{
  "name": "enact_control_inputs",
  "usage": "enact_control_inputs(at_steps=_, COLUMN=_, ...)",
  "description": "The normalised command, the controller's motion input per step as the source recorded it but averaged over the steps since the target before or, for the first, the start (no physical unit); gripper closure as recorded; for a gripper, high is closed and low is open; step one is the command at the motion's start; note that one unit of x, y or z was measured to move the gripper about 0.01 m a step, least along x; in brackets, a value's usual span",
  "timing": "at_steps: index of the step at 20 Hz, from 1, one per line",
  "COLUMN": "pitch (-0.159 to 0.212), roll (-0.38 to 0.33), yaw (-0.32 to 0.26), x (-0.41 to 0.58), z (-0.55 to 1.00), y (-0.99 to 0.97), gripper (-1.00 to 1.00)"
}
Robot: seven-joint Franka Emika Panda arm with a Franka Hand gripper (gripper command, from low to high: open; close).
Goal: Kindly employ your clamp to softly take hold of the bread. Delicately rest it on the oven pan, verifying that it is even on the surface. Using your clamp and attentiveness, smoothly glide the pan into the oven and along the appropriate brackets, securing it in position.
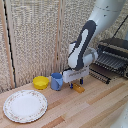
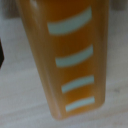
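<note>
We're on the grasp step: white boxy clamp [image 1: 76,83] sits right over the small orange-tan bread [image 1: 78,88] on the wooden table [image 1: 95,107], fingers wide open, so next we need a soft close before lifting toward the dark barred oven pan [image 1: 109,62].

Orange-tan bread [image 1: 78,88] [image 2: 67,60] lies on table near oven [image 1: 113,59].

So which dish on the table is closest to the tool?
The blue cup. It stands right beside the tool, while the yellow bowl sits farther off and the big flowery plate is farthest.
</note>
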Motion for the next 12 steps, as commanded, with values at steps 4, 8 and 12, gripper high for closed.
enact_control_inputs(at_steps=4, pitch=0.061, roll=-0.022, yaw=0.148, x=0.159, z=-0.01, y=-0.01, gripper=1.00)
enact_control_inputs(at_steps=8, pitch=0.011, roll=-0.014, yaw=0.021, x=0.000, z=-0.01, y=0.05, gripper=1.00)
enact_control_inputs(at_steps=12, pitch=0.000, roll=-0.005, yaw=-0.013, x=0.000, z=0.01, y=0.01, gripper=1.00)
